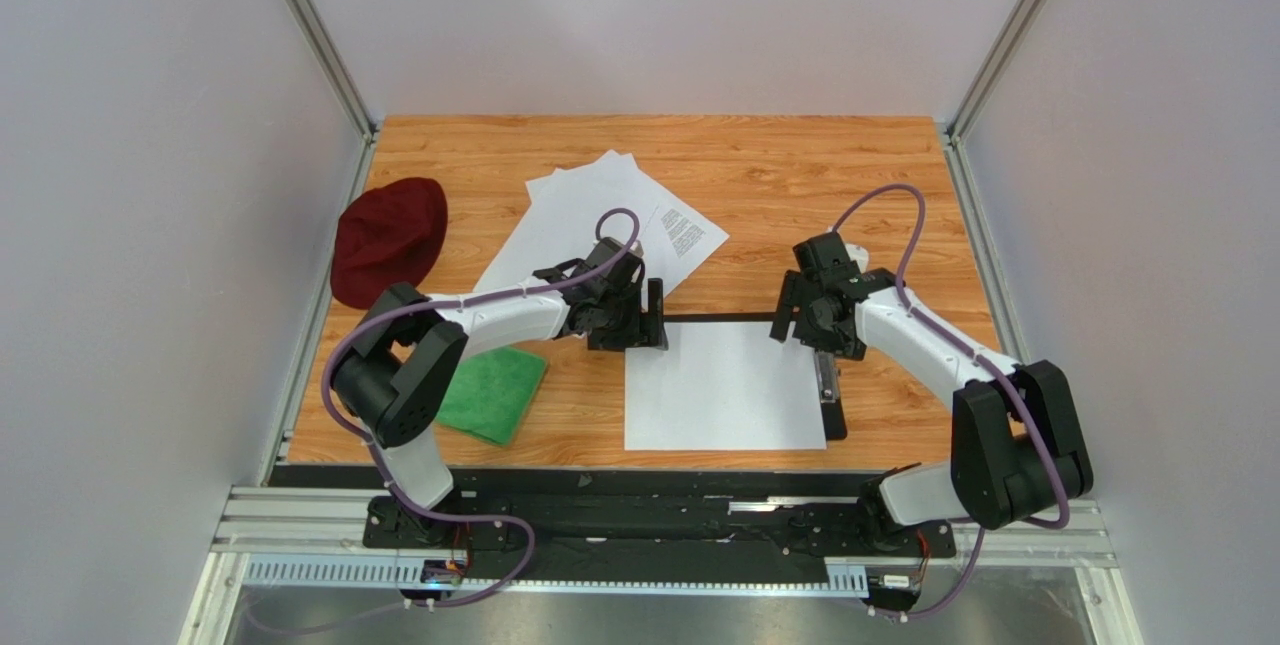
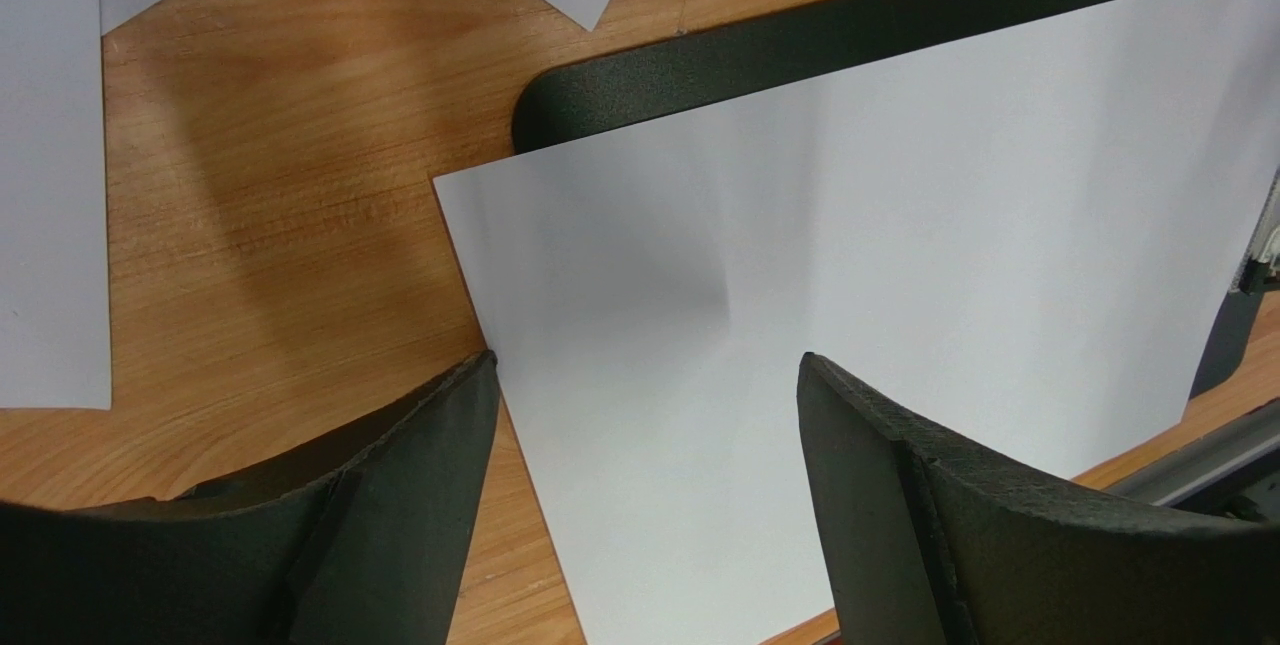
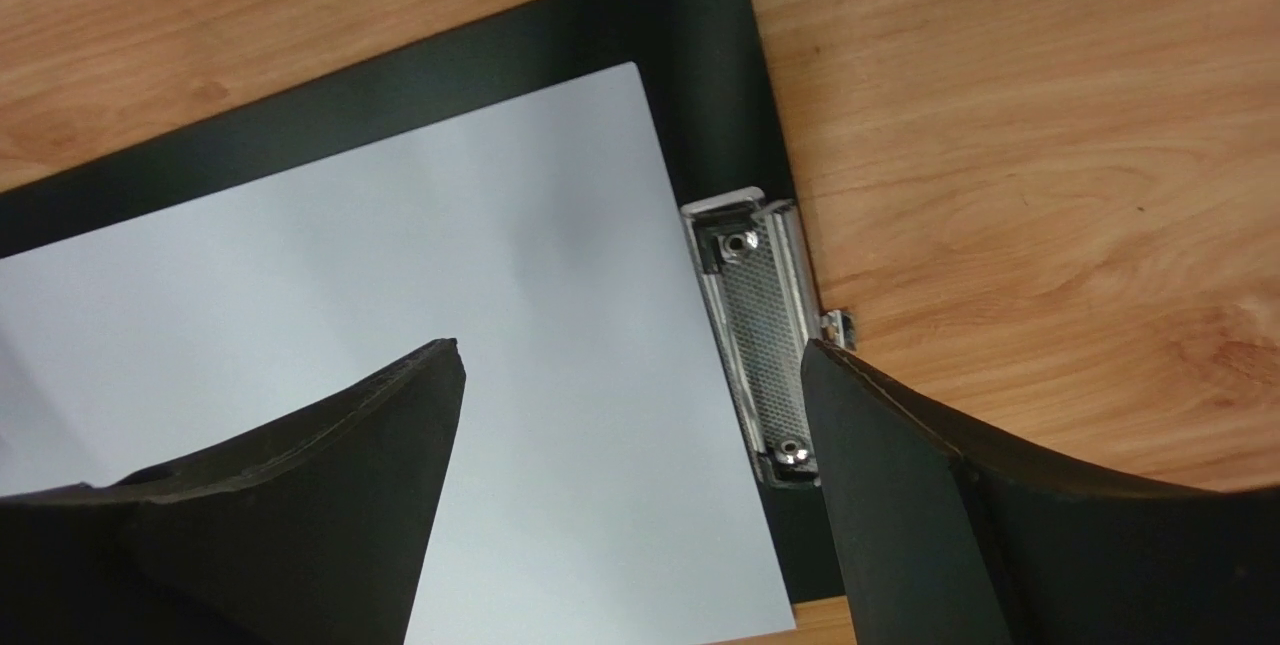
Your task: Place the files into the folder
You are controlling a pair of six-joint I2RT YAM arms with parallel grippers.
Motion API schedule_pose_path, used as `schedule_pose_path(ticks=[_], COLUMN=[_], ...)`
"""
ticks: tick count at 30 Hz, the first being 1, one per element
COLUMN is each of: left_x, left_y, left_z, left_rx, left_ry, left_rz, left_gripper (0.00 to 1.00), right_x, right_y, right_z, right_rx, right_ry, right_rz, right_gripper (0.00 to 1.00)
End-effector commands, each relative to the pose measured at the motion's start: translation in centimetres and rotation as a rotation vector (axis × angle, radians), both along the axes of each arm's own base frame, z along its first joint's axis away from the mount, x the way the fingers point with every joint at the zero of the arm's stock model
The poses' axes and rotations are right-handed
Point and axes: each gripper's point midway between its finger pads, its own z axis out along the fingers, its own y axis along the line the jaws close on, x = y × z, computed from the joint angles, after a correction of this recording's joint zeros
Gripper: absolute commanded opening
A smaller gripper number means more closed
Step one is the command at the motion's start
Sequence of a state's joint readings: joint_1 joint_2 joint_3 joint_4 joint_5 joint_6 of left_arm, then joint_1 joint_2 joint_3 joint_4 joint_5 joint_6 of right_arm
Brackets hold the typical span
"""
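overhead view looks down; both close wrist views share the folder (image 3: 451,83).

A wooden table (image 1: 902,180) with warm orange grain sits in soft, even light. Plain pale walls (image 1: 661,15) close it in behind and beside it, and aluminium posts (image 1: 313,30) rise from its far corners. A metal rail (image 1: 301,522) runs along its near edge.

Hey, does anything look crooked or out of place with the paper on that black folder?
Yes. The sheet on the folder sits shifted: one end sticks out past the folder's edge onto the table, while the other stops beside the metal clip, not under it. Other loose sheets lie farther back.
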State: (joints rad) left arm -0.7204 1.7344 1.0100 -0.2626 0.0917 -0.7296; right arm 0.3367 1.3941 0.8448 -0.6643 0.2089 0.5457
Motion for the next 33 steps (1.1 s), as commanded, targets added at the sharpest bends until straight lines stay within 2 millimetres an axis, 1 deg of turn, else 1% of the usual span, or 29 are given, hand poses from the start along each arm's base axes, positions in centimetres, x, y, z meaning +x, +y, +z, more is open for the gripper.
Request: schedule_pose_path(ticks=[1, 2, 3, 4, 5, 6, 7, 8, 9, 10, 11, 12, 13, 14, 15, 16, 17, 18, 19, 21, 22, 24, 25, 26, 28, 33], left_x=[0.1, 0.1, -0.2, -0.4, -1.0, -1.1, -1.3, -2.0, -2.1, -3.0, -3.4, -3.7, -4.5, -4.6, -4.9, -4.9, -4.8, -4.7, -4.6, -4.4, -4.3, -4.2, -4.3, -4.3, -4.5, -4.5], left_y=[0.1, 0.6, 0.9, 1.0, 1.0, 1.6, 1.6, 1.9, 1.6, 1.3, 0.8, 0.4, -0.5, -1.2, -1.7, -2.4, -2.6, -2.9, -3.0, -3.1, -3.1, -3.2, -3.2, -3.2, -3.1, -2.5], left_z=[0.6, 0.8, 1.1, 2.2, 2.3, 2.4, 3.2, 2.9, 3.8, 3.6, 3.9, 4.0, 4.2, 4.5, 4.2, 4.7, 4.5, 4.8, 4.9, 5.1, 5.0, 5.2, 5.2, 5.3, 5.3, 5.3], left_rx=[0.019, 0.043, 0.06, 0.053, 0.055, 0.073, 0.057, 0.057, 0.022, -0.003, -0.033, -0.054, -0.097, -0.124, -0.128, -0.145, -0.142, -0.148, -0.15, -0.149, -0.144, -0.147, -0.147, -0.15, -0.15, -0.135], left_ry=[-0.029, -0.052, -0.064, -0.087, -0.085, -0.09, -0.105, -0.094, -0.115, -0.093, -0.086, -0.076, -0.048, -0.043, -0.026, -0.03, -0.027, -0.034, -0.038, -0.043, -0.043, -0.045, -0.042, -0.043, -0.039, -0.052], left_rz=[-0.015, -0.009, -0.014, -0.014, -0.025, -0.008, -0.007, -0.004, -0.009, -0.035, -0.043, -0.058, -0.095, -0.112, -0.128, -0.149, -0.153, -0.157, -0.156, -0.157, -0.157, -0.16, -0.16, -0.159, -0.157, -0.15], left_gripper=[0.82, 0.82, 0.82, 0.82, 0.82, 0.83, 0.83, 0.83, 0.82, 0.82, 0.81, 0.8, 0.79, 0.77, 0.77, 0.76, 0.76, 0.76, 0.76, 0.76, 0.76, 0.76, 0.76, 0.76, 0.76, 0.76], right_x=[-1.2, -1.4, -2.0, -2.4, -2.7, -3.6, -4.0, -5.1, -6.2, -7.6, -8.7, -9.8, -11.7, -12.8, -13.9, -15.4, -15.8, -16.2, -17.1, -17.7, -18.0, -17.7, -17.4, -16.9, -16.5, -16.0], right_y=[-2.1, -1.8, -1.7, -1.1, -0.3, 0.4, 1.0, 2.3, 3.3, 5.4, 6.3, 6.8, 8.3, 8.7, 8.7, 9.3, 9.3, 9.4, 9.9, 10.3, 10.2, 10.1, 9.9, 9.8, 9.5, 9.9], right_z=[0.7, 1.0, 0.9, 0.9, 1.3, 0.9, 1.1, 1.0, 0.7, 0.9, 0.7, 0.1, -0.3, -0.8, -1.6, -1.9, -2.0, -2.0, -1.9, -1.9, -2.6, -2.9, -3.0, -3.0, -3.1, -3.6], right_rx=[-0.08, -0.065, -0.054, -0.027, 0.002, 0.032, 0.056, 0.078, 0.098, 0.111, 0.122, 0.112, 0.113, 0.116, 0.091, 0.073, 0.053, 0.042, 0.037, 0.05, 0.055, 0.058, 0.044, 0.031, 0.014, -0.01], right_ry=[0.023, 0.017, 0.029, 0.033, 0.012, 0.025, 0.019, 0.039, 0.059, 0.058, 0.068, 0.08, 0.102, 0.124, 0.148, 0.163, 0.15, 0.142, 0.134, 0.125, 0.131, 0.112, 0.095, 0.073, 0.074, 0.07], right_rz=[-0.036, -0.03, -0.024, -0.01, 0.001, 0.021, 0.032, 0.052, 0.076, 0.152, 0.145, 0.158, 0.229, 0.2, 0.213, 0.265, 0.243, 0.254, 0.292, 0.281, 0.281, 0.273, 0.272, 0.27, 0.267, 0.279], right_gripper=[0.88, 0.88, 0.87, 0.87, 0.86, 0.86, 0.85, 0.83, 0.83, 0.81, 0.8, 0.79, 0.76, 0.75, 0.74, 0.72, 0.72, 0.71, 0.7, 0.69, 0.68, 0.67, 0.59, 0.54, 0.46, 0.47])
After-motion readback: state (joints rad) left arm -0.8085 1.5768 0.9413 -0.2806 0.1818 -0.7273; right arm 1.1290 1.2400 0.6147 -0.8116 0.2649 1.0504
